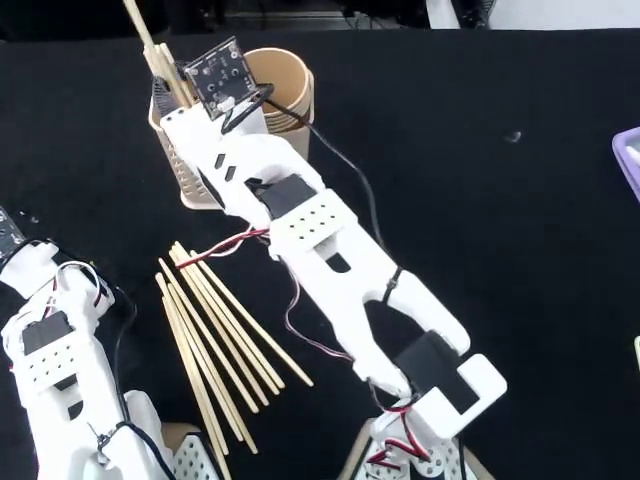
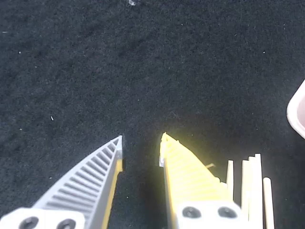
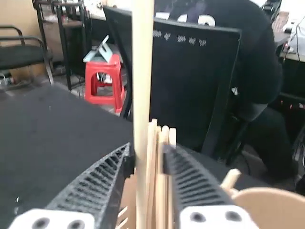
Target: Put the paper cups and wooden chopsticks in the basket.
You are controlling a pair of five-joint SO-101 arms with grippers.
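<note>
Right gripper (image 3: pixel 147 155) part open around upright chopsticks (image 3: pixel 143 86) over basket (image 1: pixel 186 176) | left gripper (image 2: pixel 140 143) jaws apart over bare table — loose chopsticks (image 1: pixel 215 330) just beside it, long axis diagonal toward basket

The basket (image 1: pixel 185 172) stands at the far left of the counter (image 1: pixel 480 200), with upright chopsticks (image 1: pixel 165 65) in its left end and the paper cups (image 1: pixel 285 85) at its right end. The right claw (image 3: pixel 145 149) sits above the basket, the upright chopsticks between its jaws, its arm running back to the near centre. Loose chopsticks (image 1: pixel 215 330) lie flat on the counter, nearer and left of that arm. The left claw (image 2: pixel 140 138) hangs over bare counter at the near left, beside the loose chopsticks' ends.
</note>
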